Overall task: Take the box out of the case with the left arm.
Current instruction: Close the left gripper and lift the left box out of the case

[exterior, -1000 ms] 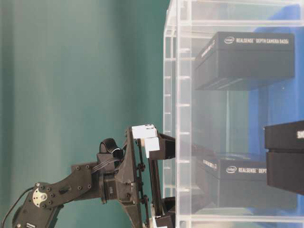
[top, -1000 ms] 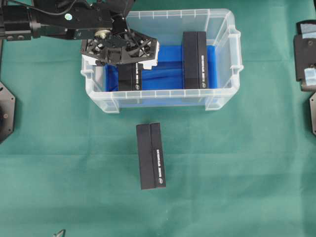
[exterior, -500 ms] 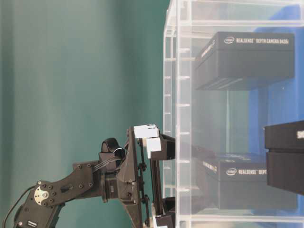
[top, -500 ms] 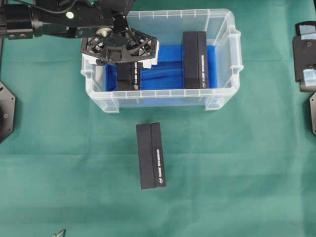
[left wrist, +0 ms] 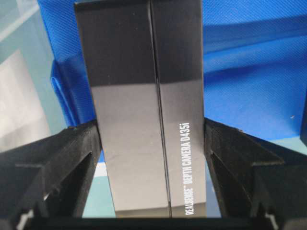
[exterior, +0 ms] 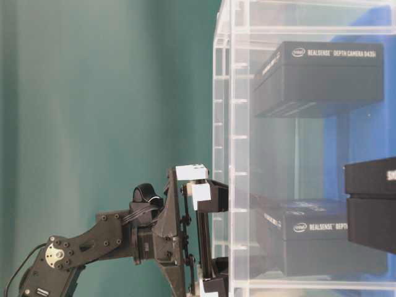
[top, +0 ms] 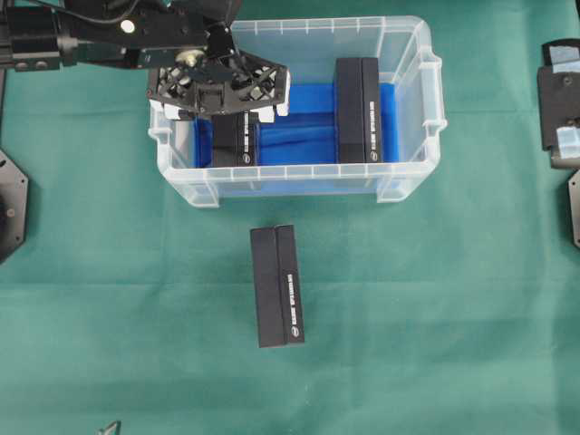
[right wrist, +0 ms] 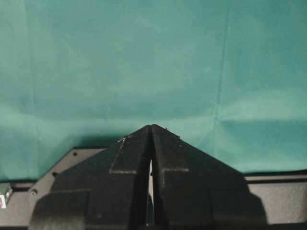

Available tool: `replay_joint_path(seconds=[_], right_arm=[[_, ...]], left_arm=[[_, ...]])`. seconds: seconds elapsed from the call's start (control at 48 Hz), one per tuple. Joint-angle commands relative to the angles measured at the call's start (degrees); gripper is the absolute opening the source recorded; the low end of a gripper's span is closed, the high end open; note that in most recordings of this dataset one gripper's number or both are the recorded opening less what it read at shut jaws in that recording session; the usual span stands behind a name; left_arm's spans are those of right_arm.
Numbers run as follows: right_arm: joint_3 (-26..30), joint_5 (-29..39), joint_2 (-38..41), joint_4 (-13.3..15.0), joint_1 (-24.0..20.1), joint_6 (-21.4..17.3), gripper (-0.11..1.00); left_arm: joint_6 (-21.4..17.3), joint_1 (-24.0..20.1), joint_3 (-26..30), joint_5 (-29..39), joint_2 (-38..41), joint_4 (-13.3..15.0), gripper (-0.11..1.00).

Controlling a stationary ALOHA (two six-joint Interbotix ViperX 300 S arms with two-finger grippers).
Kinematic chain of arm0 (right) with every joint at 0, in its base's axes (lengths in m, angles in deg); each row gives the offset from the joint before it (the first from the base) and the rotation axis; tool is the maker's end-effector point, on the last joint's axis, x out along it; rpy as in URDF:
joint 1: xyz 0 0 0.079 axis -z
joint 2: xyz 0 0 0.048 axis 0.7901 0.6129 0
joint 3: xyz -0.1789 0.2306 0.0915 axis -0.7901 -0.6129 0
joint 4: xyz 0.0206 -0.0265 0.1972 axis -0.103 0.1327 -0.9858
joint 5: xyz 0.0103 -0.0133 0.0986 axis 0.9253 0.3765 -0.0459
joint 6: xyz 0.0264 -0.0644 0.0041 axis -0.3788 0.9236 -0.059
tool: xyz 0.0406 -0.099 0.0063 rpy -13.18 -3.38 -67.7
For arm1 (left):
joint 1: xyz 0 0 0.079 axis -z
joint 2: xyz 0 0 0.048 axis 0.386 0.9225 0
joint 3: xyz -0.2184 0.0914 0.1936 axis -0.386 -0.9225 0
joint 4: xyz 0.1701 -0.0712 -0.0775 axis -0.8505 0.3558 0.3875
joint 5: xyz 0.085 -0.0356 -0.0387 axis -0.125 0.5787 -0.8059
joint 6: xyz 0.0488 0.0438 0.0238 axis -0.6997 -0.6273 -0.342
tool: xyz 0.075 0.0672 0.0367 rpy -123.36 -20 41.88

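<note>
Your left gripper (left wrist: 151, 158) is clamping both fingers (left wrist: 62, 163) against the box (left wrist: 144, 96) sitting between them inside the case (top: 412, 109).

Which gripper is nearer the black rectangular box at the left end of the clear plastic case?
Left. The left gripper straddles that black box inside the clear case, a finger against each long side. The right gripper is shut over bare green cloth, outside the case.

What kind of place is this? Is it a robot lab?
Probably a robot lab or test bench. A black robot arm reaches into a clear plastic case on a green cloth-covered table, and black depth-camera boxes serve as practice objects.
</note>
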Motion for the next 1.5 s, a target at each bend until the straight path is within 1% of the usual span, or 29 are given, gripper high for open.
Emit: replay_joint_path(seconds=[0.0,0.188,0.417,0.584,0.709,1.0,1.063,1.188,1.48], right_arm=[[0.6,-0.3,0.1,-0.1,0.1,0.1,0.00],[0.6,-0.3,0.1,-0.1,0.1,0.1,0.00],[0.6,-0.3,0.1,0.0,0.1,0.1,0.00],[0.5,-0.3,0.1,0.1,0.1,0.2,0.00],[0.6,-0.3,0.1,0.1,0.1,0.3,0.00],[0.6,-0.4,0.1,0.1,0.1,0.3,0.00],[0.5,-0.4,0.1,0.1,0.1,0.3,0.00],[0.5,-0.4,0.1,0.1,0.1,0.3,0.00],[0.6,-0.4,0.1,0.1,0.1,0.2,0.00]], left_arm=[[0.6,0.6,0.2,0.1,-1.9,0.3,0.64],[1.1,0.9,1.1,0.9,-4.1,0.4,0.64],[1.2,0.9,4.1,5.8,-7.5,0.3,0.64],[1.3,0.7,8.3,10.1,-10.9,0.1,0.64],[1.1,0.4,12.9,14.9,-13.0,0.1,0.64],[-0.9,0.4,23.1,24.0,-13.5,0.0,0.64],[-1.1,0.3,24.7,25.0,-13.4,-0.1,0.64],[-1.2,0.3,26.1,25.6,-13.4,-0.3,0.64],[-1.0,0.3,25.8,25.6,-13.5,-0.3,0.64]])
